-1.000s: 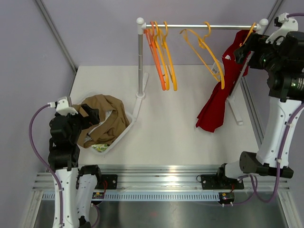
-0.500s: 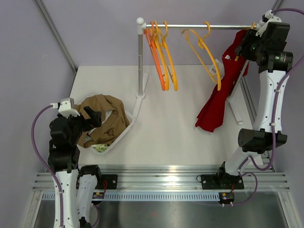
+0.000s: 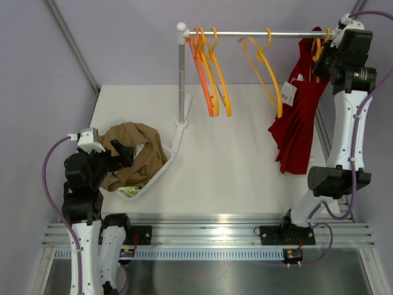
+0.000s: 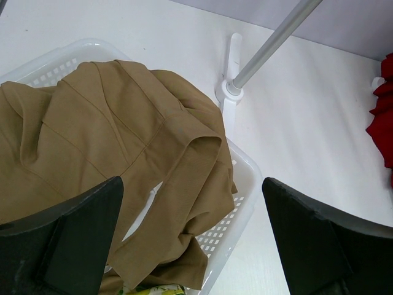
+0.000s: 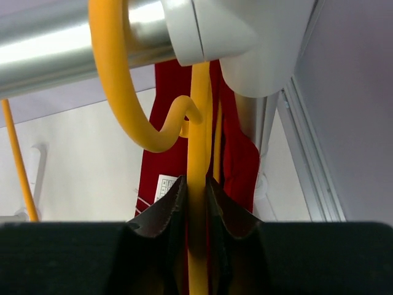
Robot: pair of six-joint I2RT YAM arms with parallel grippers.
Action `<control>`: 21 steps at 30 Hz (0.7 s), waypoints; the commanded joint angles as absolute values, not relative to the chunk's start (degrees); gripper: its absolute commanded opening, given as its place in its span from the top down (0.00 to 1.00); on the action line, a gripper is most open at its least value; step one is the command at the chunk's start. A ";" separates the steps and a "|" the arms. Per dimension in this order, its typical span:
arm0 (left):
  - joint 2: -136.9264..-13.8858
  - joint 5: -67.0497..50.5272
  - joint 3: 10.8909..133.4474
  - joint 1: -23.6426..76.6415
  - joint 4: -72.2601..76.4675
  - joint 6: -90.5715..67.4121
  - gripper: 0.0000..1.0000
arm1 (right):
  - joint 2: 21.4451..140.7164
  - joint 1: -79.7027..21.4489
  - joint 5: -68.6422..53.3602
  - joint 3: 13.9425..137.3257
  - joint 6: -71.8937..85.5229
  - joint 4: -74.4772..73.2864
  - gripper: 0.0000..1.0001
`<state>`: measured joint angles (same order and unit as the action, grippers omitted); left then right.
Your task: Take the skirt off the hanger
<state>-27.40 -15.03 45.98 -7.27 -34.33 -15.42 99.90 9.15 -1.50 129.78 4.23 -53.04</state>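
The red skirt (image 3: 298, 129) hangs from a yellow hanger (image 3: 319, 46) at the right end of the rail (image 3: 245, 35). My right gripper (image 3: 323, 59) is up at that end of the rail. In the right wrist view its jaws (image 5: 196, 190) are shut on the hanger's yellow bar (image 5: 198, 123), just below the hook, with the red skirt (image 5: 239, 153) behind. My left gripper (image 4: 191, 184) stands open low at the left, above a tan garment (image 4: 104, 135) in a white basket (image 4: 245, 178), holding nothing.
One orange hanger (image 3: 206, 67) and three bare yellow hangers (image 3: 267, 64) hang on the rail. The rack's left post (image 3: 181, 74) stands beside the basket (image 3: 161, 166). The rack's right foot (image 3: 319, 123) lies behind the skirt.
My right gripper moved down to the rail's end and closed on the hanger. The skirt swung right and now hangs straighter. The left arm barely moved.
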 commanded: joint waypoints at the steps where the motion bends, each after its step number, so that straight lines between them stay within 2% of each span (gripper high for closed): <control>1: -26.63 -18.10 47.64 -7.56 -33.57 -15.21 0.01 | 99.76 9.32 1.41 130.08 1.24 -51.50 0.79; 5: -26.54 -23.69 48.08 -7.38 -32.44 -15.21 0.01 | 98.88 9.23 0.26 129.55 -2.37 -50.72 1.00; 10: -26.63 -40.49 41.94 -6.94 -19.70 -23.09 0.01 | 95.19 9.23 -5.26 128.06 -6.15 -46.77 1.00; 21: -27.42 -43.51 42.10 -6.42 -16.53 -24.61 0.01 | 90.79 9.32 -14.68 125.33 -7.29 -40.69 1.00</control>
